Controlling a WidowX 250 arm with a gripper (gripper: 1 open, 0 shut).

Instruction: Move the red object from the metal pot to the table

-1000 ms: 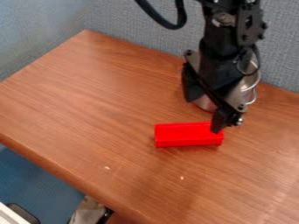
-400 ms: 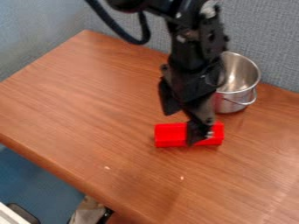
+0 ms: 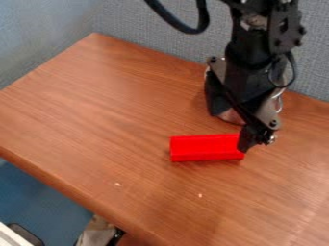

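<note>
The red object point(image 3: 206, 148) lies flat on the desk point(image 3: 90, 106); the fingers point(image 3: 255, 135), spread and empty, hang at its 2 o'clock end and could nudge it when retreating

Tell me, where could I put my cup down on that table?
The table is bare wood everywhere left of the red block, and along the near edge below it. The far right is crowded: the open gripper hangs at the block's right end.
</note>
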